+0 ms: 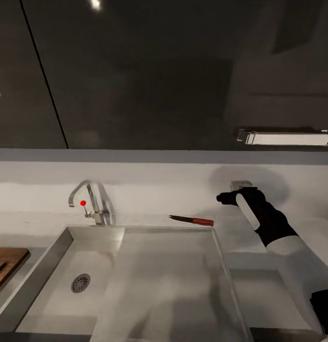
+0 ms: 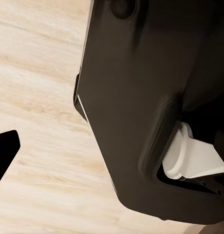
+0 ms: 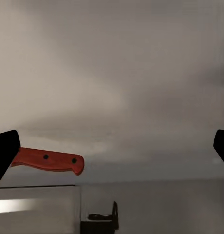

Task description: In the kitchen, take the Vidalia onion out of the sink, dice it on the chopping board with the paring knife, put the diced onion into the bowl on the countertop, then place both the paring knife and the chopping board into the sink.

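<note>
A: Where's the paring knife (image 1: 192, 220)?

B: On the rear ledge of the sink (image 1: 135, 285), lying flat along the back edge. Red handle toward the right gripper (image 1: 224, 198), dark tip toward the tap (image 1: 90, 202).

A: Nearer arm?

B: Right, just beside the handle end. Fingers spread wide, nothing between them. Left gripper's state I can't tell.

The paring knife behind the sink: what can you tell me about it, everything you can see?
The paring knife is short and slim, with a dark pointed blade and a red handle that carries two dark rivets. It lies flat on the countertop just behind the back edge of the sink, blade pointing toward the tap, handle toward the right gripper. Nothing grips it; the gripper is near the handle but apart from it, its fingers spread wide in the right wrist view.
</note>
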Controlling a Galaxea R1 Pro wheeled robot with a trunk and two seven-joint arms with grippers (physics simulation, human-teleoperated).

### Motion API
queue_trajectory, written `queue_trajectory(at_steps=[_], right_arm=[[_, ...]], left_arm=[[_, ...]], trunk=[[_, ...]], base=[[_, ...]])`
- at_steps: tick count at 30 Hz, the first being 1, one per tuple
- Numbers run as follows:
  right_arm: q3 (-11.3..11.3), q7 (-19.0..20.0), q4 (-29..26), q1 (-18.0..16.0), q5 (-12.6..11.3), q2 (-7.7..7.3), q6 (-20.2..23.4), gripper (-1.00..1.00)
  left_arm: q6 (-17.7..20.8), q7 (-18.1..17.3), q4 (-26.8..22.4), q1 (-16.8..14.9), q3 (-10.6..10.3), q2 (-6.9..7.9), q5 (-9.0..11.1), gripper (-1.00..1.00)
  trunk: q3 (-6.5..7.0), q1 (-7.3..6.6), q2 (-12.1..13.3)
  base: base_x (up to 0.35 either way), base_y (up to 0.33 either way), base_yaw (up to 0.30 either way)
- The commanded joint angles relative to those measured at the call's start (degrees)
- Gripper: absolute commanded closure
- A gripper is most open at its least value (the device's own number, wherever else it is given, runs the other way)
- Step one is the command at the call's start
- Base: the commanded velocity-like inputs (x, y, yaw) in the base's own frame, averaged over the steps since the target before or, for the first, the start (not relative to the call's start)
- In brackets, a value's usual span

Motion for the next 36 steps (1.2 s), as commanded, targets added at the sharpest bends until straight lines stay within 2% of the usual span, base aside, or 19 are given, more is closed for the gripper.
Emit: queue_trajectory(at_steps=[1, 22, 36], right_arm=[[0.23, -0.55, -0.02, -0.07, -0.54, -0.08, 0.13, -1.00], [0.23, -0.55, 0.09, -0.07, -0.25, -0.06, 0.13, -1.00], [0.23, -0.55, 1.23, -0.05, -0.27, -0.06, 0.13, -1.00]], left_arm=[[-0.28, 0.03, 0.20, -0.08, -0.34, -0.06, 0.15, -1.00], [-0.23, 0.03, 0.20, -0.08, -0.34, -0.06, 0.15, -1.00], [-0.20, 0.03, 0.20, -0.08, -0.34, -0.15, 0.12, -1.00]], trunk=[[-0.13, 0.05, -0.13], [-0.13, 0.05, -0.13], [-0.13, 0.05, -0.13]], base=[[0.138, -0.102, 0.000], [0.158, -0.012, 0.000], [0.019, 0.000, 0.000]])
